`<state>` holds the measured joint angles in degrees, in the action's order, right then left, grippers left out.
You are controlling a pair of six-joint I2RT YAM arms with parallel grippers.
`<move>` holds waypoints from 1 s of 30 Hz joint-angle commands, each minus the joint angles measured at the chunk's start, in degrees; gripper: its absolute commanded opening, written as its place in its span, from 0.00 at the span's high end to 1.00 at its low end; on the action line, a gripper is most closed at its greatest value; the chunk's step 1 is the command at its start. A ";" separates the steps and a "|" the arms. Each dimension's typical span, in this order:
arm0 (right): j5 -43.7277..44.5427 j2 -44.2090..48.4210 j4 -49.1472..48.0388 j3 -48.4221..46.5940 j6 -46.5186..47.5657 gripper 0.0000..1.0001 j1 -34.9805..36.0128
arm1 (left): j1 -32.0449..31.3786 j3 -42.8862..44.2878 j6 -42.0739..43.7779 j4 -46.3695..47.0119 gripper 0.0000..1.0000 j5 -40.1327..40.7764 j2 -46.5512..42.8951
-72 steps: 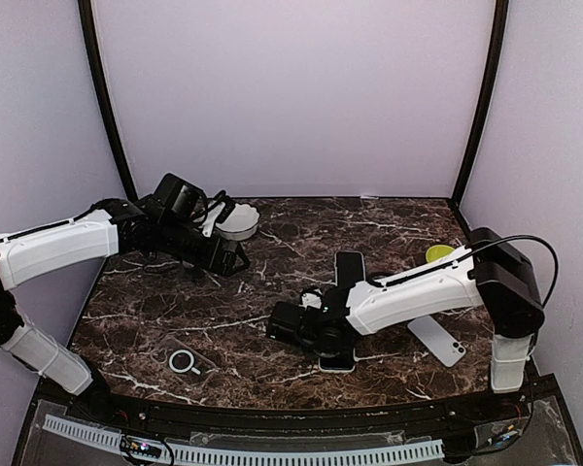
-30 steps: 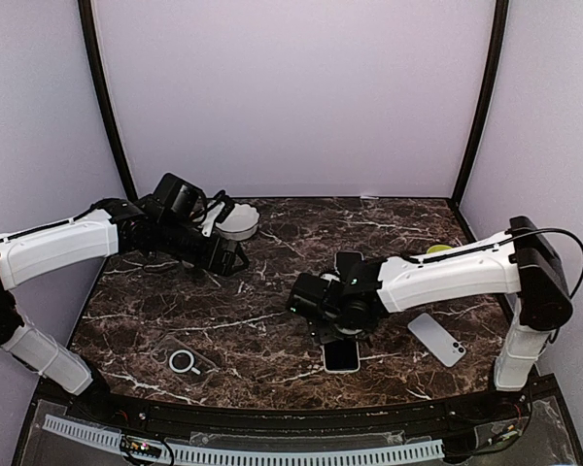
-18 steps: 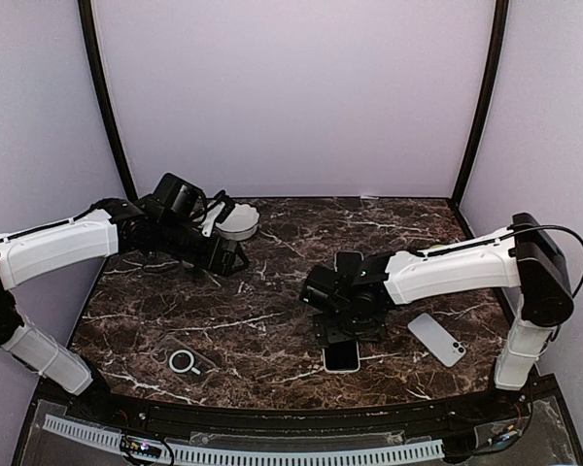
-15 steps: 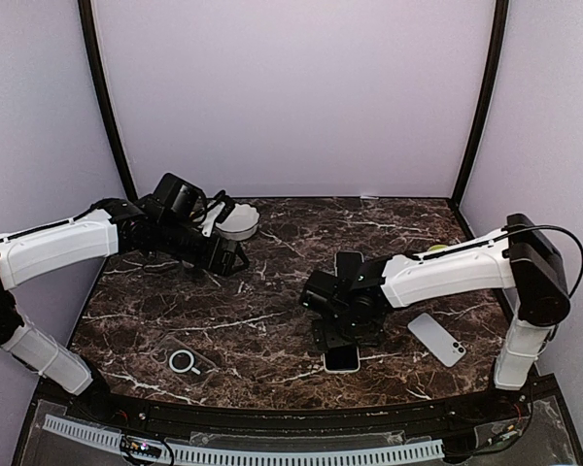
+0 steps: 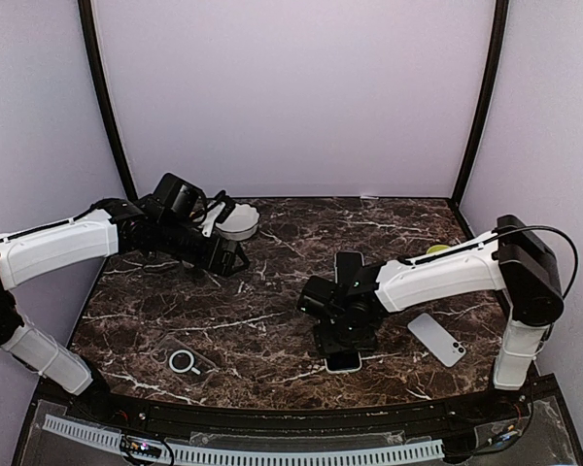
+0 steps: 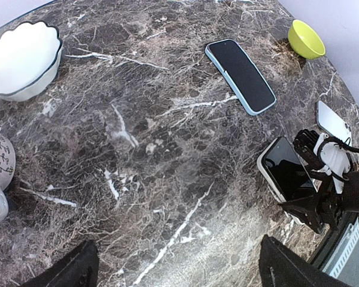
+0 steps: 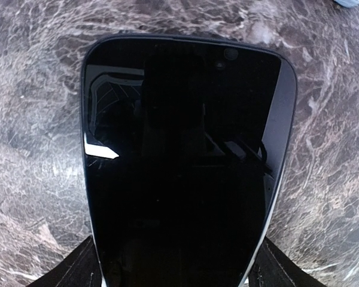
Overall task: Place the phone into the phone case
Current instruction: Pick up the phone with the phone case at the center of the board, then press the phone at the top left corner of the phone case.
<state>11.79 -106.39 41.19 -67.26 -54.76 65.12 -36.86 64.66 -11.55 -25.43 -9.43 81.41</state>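
The glossy black-screened, white-edged phone point(image 7: 185, 149) lies between the fingers of the right claw point(image 7: 173, 272); clamped or not, unclear. Probably stiff, slick, fragile: take its long edges.

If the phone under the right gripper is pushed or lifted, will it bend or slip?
The phone looks a rigid slab, so it likely will not bend. Lying flat, glossy, on the smooth marble table, it probably slides easily and could slip from a light pinch.
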 commanded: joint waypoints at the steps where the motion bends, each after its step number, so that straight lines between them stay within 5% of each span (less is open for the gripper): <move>1: 0.24 -1.63 0.89 -0.09 1.33 0.52 0.44 | 0.37 -0.57 0.80 -0.63 0.05 -1.31 -1.15; 8: 11.70 4.06 -6.27 -5.78 7.17 0.72 2.99 | 0.31 -1.34 0.71 1.81 0.08 -4.91 -2.99; 14: 28.55 9.13 -30.06 -8.31 21.52 0.72 7.82 | 0.33 -9.88 -1.90 19.12 0.06 -17.51 -13.70; 19: 31.81 8.87 -48.87 -8.34 33.75 0.73 10.03 | 0.38 -19.53 -5.56 33.43 0.01 -16.55 -22.75; 23: 31.24 7.35 -54.05 -10.18 40.04 0.73 11.88 | 0.32 -22.96 -6.84 39.16 0.02 -13.87 -26.97; 30: 29.86 6.35 -57.53 -10.72 44.43 0.73 13.32 | 0.31 -24.06 -6.58 40.45 0.19 -13.91 -27.16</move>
<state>40.53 -99.66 -8.16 -75.42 -15.03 77.45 -36.86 41.71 -17.54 10.63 -23.00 54.43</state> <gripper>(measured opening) 0.782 0.844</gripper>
